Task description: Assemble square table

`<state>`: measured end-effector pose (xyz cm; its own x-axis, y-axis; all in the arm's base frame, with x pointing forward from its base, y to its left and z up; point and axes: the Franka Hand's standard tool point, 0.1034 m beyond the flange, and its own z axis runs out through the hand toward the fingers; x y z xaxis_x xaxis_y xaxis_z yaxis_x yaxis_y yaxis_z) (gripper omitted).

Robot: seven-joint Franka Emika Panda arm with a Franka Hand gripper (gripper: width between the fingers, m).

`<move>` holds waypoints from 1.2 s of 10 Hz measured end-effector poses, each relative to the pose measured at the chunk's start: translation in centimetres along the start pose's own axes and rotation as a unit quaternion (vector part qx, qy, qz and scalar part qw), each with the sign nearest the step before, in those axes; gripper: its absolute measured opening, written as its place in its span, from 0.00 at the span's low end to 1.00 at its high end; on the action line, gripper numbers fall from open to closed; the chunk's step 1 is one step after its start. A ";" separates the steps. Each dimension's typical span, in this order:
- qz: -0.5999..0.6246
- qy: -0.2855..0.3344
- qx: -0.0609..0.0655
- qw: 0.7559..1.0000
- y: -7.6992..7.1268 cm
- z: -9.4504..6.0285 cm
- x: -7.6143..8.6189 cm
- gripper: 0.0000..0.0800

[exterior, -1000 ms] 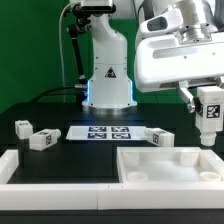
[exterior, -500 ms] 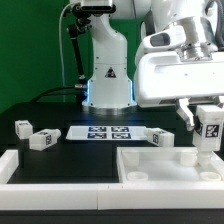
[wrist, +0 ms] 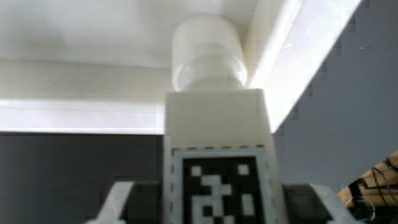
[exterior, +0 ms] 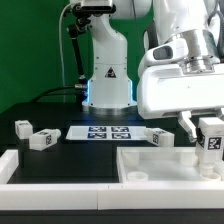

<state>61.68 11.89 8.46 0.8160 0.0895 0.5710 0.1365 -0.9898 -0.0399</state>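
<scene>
Exterior view shows you the big white table top (exterior: 150,168) lying low at the front. The gripper (exterior: 208,128) holds one leg (exterior: 211,142) upright, just over the table top's corner on the exterior view's right. If you go down a bit off, the leg could bump the rim and tip or slip. The leg is short and white, with a black-and-white tag.

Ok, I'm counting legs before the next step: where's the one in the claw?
Exterior view, far right: the leg hangs upright in the claw, over the right end of the tabletop, to the right of the loose leg beside the marker board.
</scene>
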 end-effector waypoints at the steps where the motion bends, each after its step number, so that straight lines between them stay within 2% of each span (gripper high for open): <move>1: 0.002 0.001 -0.001 1.000 0.2 0.2 0.3 0.36; 4: 0.003 0.004 -0.001 1.000 0.0 0.9 0.3 0.36; 7: 0.009 -0.003 -0.003 1.000 0.0 1.5 -0.7 0.36; 8: 0.009 -0.007 -0.002 1.000 0.1 1.5 -0.8 0.49; 9: 0.010 -0.008 -0.002 1.000 0.1 1.6 -0.8 0.49; 10: 0.010 -0.008 -0.002 1.000 0.1 1.6 -0.8 0.66; 11: 0.010 -0.008 -0.002 1.000 0.1 1.6 -0.9 0.77; 12: 0.010 -0.008 -0.002 1.000 0.1 1.6 -0.9 0.77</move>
<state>61.86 11.90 6.65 0.8276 0.0723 0.5566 0.1182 -0.9919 -0.0469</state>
